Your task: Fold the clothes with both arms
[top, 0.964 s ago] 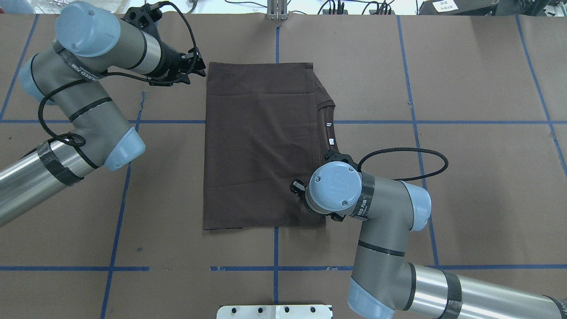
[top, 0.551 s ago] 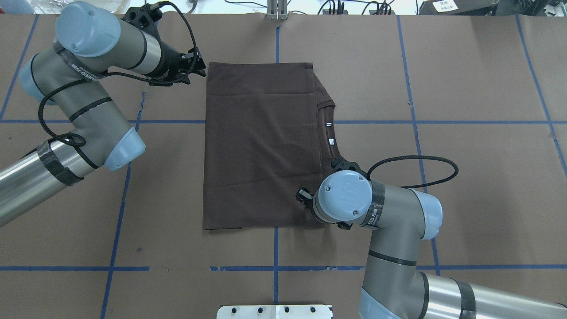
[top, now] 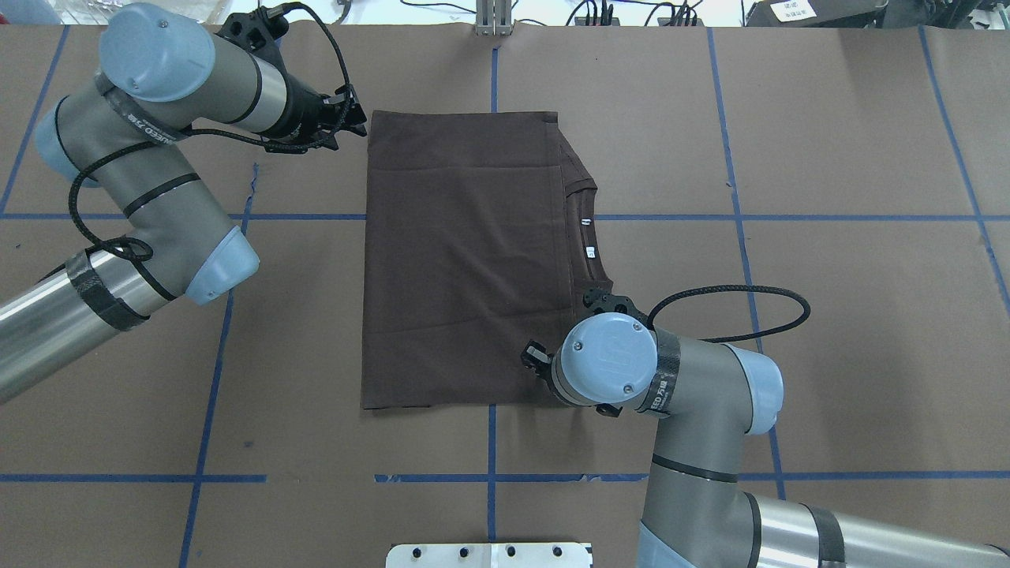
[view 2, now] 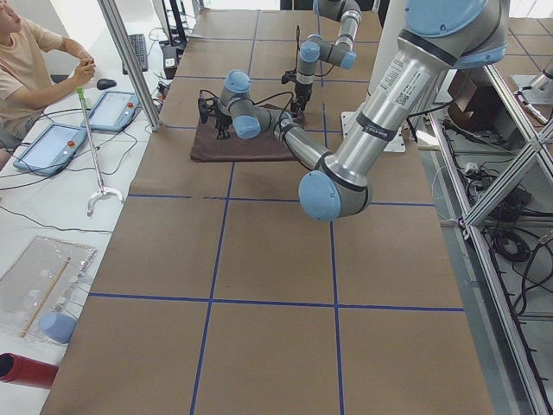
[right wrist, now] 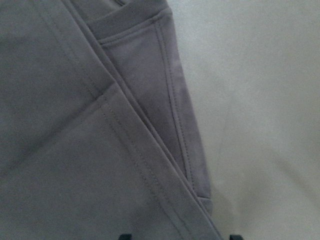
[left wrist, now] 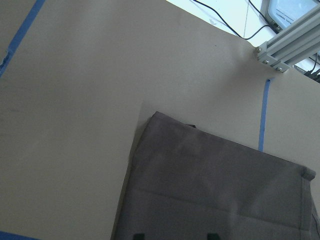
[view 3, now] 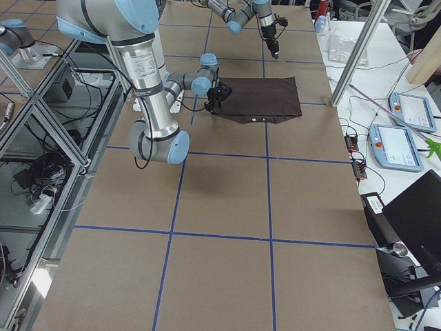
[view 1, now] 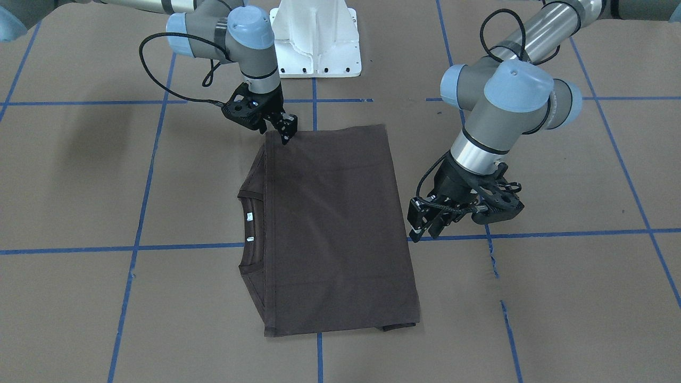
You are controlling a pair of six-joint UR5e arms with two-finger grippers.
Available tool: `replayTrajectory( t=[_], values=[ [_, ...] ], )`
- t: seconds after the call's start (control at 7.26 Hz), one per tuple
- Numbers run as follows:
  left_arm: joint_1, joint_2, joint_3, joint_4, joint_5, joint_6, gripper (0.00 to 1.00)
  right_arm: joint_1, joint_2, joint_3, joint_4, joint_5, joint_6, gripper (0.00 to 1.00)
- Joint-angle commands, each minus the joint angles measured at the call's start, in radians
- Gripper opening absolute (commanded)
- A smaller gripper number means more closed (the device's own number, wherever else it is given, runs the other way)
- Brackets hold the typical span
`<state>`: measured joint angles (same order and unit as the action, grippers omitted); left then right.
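The dark brown T-shirt (view 1: pixel 330 223) lies folded into a flat rectangle on the brown table cover, its ribbed collar (top: pixel 588 229) and white labels peeking out on my right side. My left gripper (view 1: pixel 425 226) hangs open above the table just beside the shirt's far-left corner (top: pixel 375 118); the left wrist view shows that corner (left wrist: pixel 157 117) below and ahead. My right gripper (view 1: pixel 284 130) stands open, low over the shirt's near-right corner. From overhead the right wrist cap (top: pixel 604 359) hides it. The right wrist view is filled by layered hems (right wrist: pixel 150 165) at the cloth's edge.
Blue tape lines (top: pixel 489 450) grid the table cover. The white pedestal base (view 1: pixel 316 42) stands at the near edge. A person (view 2: pixel 34 69) sits beyond the far edge with tablets (view 2: pixel 52 143). Metal frame posts (view 3: pixel 355 52) rise at that far edge.
The right arm's wrist has shifted toward the shirt's near-right corner, first right and nearer, then slightly back left. The left arm and the shirt have not moved.
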<state>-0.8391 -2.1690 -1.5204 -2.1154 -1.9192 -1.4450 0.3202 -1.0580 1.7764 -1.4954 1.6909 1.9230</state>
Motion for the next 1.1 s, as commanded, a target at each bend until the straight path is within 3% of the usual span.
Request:
replayTrajectory(
  t=[0.0,0.96],
  values=[
    [0.0,0.0,0.0,0.0,0.0,0.0,0.53,0.004,0.0,-0.009,0.004,-0.002,-0.008,0.73],
    [0.0,0.0,0.0,0.0,0.0,0.0,0.53,0.019,0.021,0.005,-0.005,0.001,-0.013,0.7]
  ],
)
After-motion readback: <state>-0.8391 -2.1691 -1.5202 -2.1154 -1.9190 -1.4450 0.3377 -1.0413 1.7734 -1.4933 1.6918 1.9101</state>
